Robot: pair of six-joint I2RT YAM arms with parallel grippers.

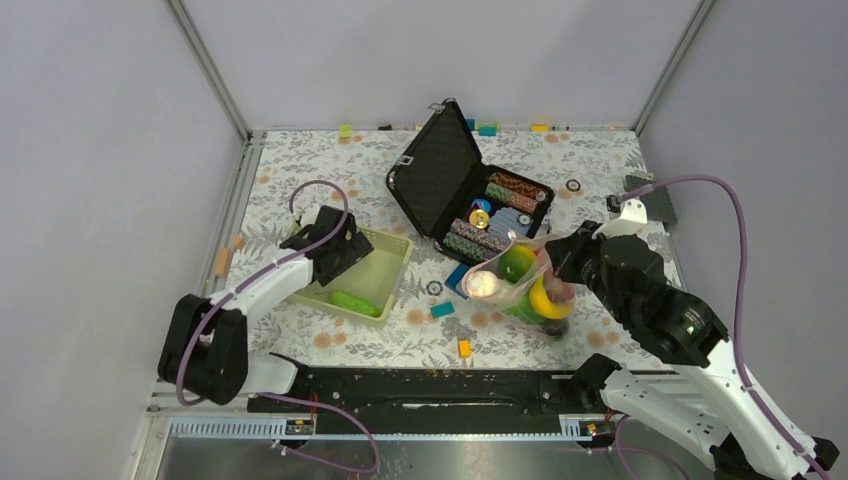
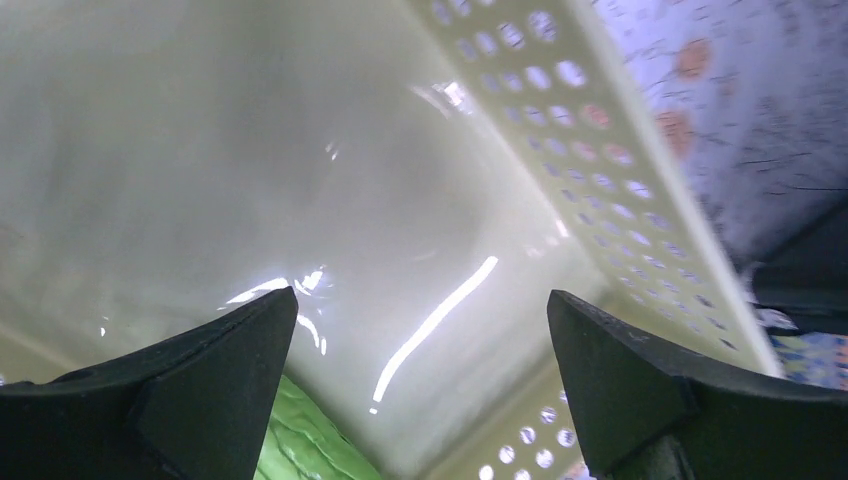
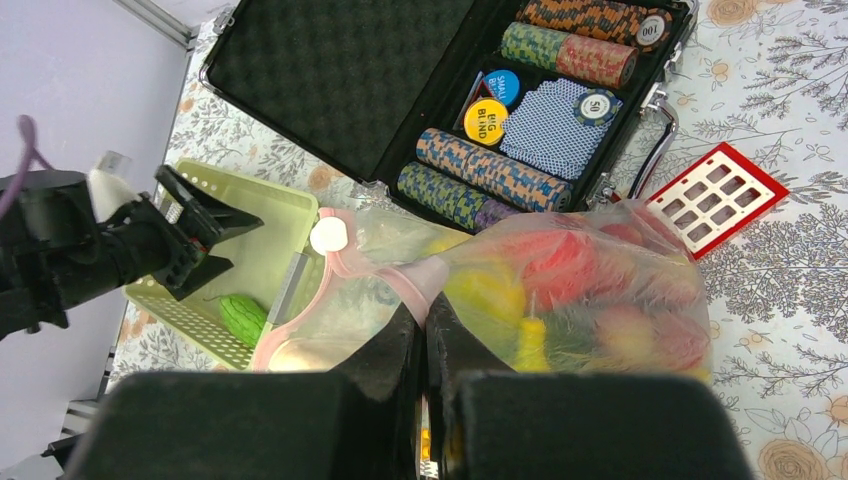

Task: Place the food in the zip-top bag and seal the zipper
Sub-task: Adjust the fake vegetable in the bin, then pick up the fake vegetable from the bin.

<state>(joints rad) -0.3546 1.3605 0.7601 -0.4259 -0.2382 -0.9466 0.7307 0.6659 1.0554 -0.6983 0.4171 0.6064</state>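
Floral surface (image 1: 385, 345). Left gripper (image 2: 422, 300) agape in basket (image 2: 600, 180), green food (image 2: 300, 440) beneath; right gripper (image 3: 425, 315) clamped on zipper (image 3: 385, 272), clear only from wrist.

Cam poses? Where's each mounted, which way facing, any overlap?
Top external: above, behind the bases, facing down on the table; left arm and right arm show.
Left wrist: left arm, facing into the basket; open left fingers frame it.
Right wrist: right arm, facing past shut right fingers pinching the zip-top bag, toward the case.
Shared: both wrist views catch basket and green food.
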